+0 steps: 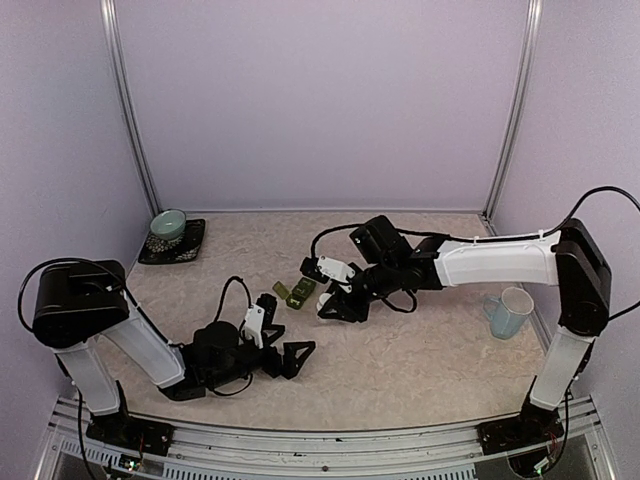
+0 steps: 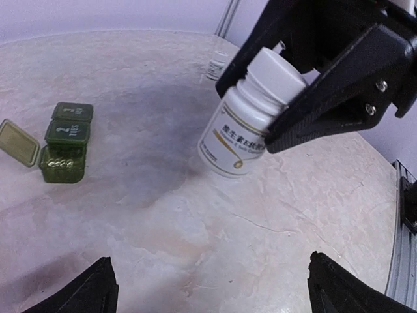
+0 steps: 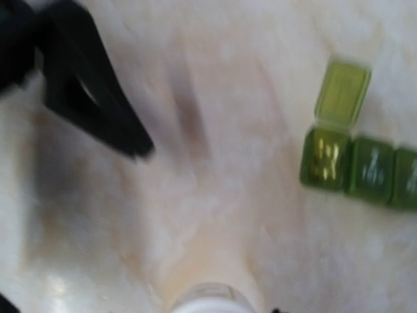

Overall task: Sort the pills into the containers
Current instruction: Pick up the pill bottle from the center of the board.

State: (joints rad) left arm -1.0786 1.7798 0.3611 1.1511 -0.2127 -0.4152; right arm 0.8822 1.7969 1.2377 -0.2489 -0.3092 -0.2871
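Containers (image 1: 299,293): small dark green strip, three joined square compartments, flat on pale marbled table (image 1: 420,370) ahead of me. End compartment open, lid (image 2: 18,141) flipped outward, small pale pills (image 2: 60,162) inside. Other two lids shut, middle marked 2. My right wrist view blurred.

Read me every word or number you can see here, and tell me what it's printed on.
"2 TUES": middle lid of the containers.
"1": far lid; the word under it is too blurred to read.
Label on the white bottle: Chinese characters and a Latin line, too small to read.
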